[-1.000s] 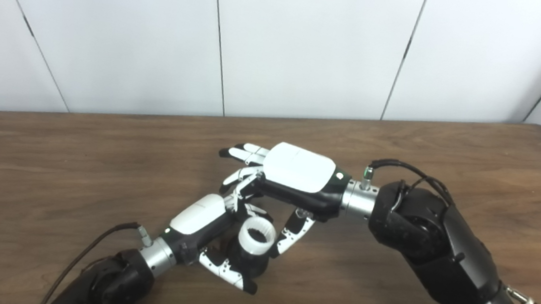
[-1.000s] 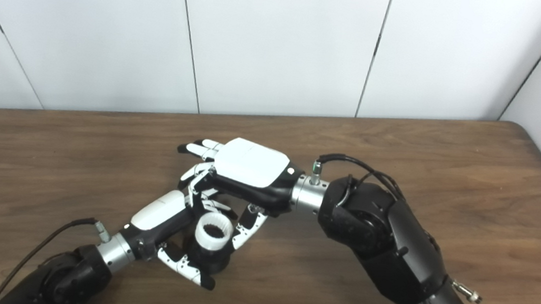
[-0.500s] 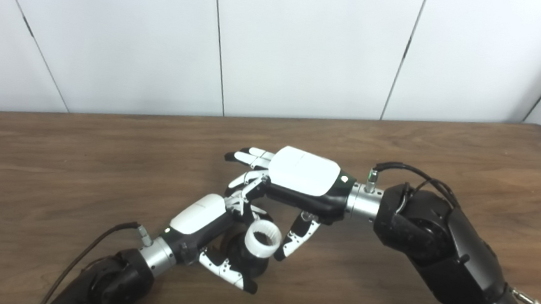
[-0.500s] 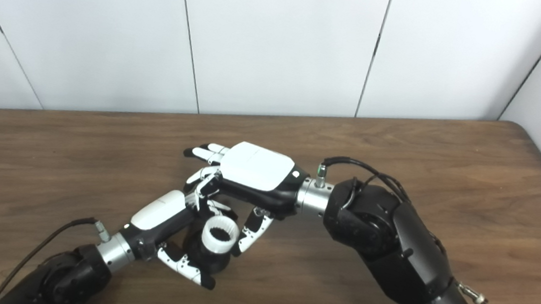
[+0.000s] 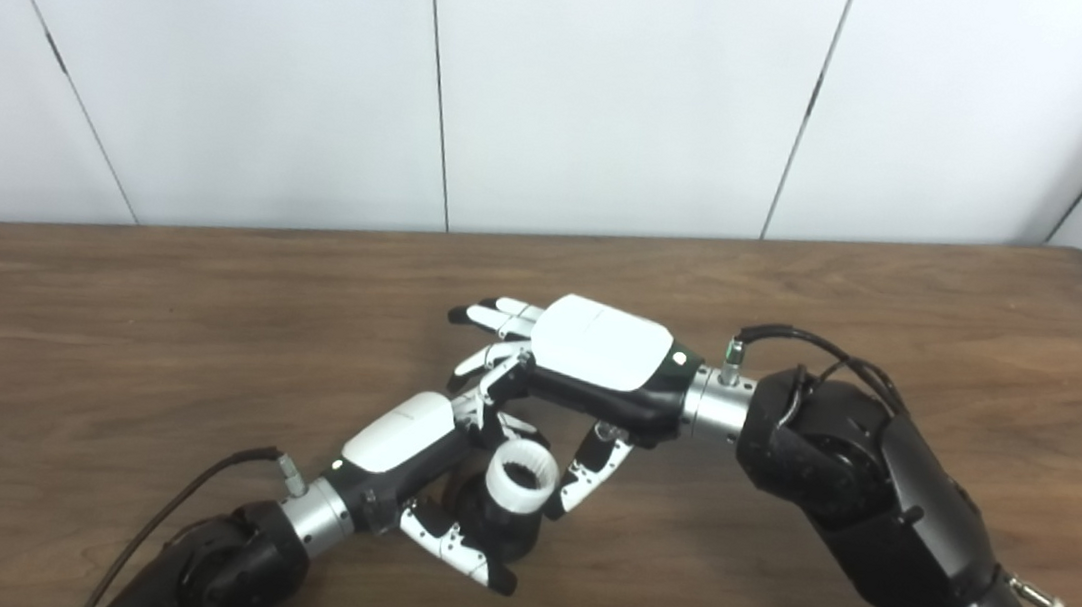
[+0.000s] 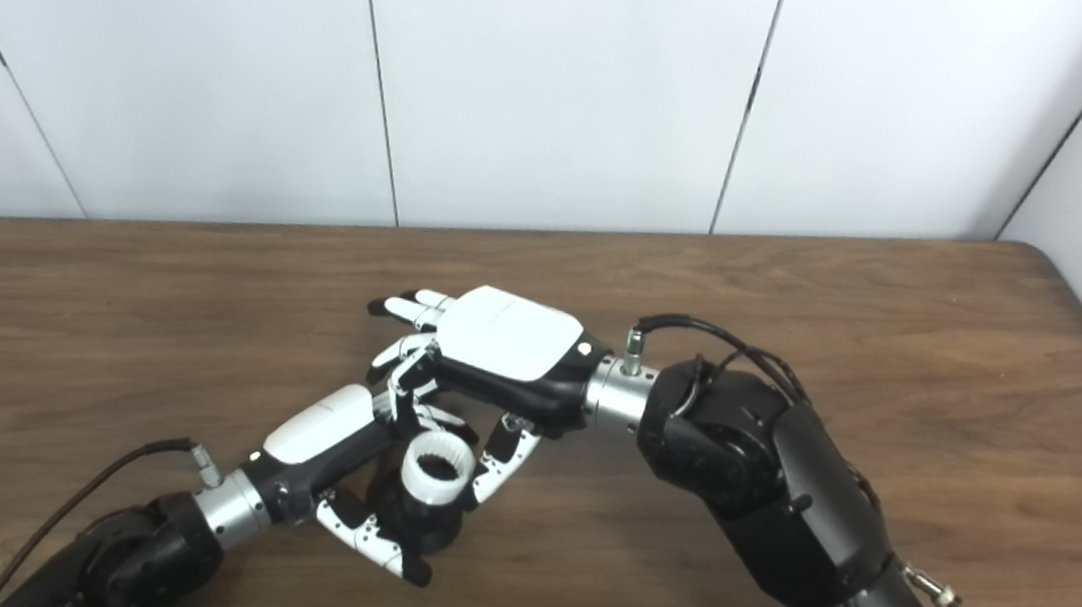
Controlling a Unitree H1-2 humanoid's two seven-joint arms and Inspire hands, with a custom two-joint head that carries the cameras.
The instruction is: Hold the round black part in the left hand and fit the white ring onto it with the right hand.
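Around the white ring [image 5: 521, 475], access is blocked on three sides: the left hand [image 5: 418, 472] wraps the black part [image 5: 502, 531] below it, and the right hand [image 5: 585, 363] crowds its far and right sides. The table [image 5: 96, 327] in front of the ring lies bare, as does the surface well to its right.

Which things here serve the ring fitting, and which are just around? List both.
In the job:
white ring
round black part
left hand, holding the black part
right hand, fingers at the ring

Just around:
wooden table
white wall panels
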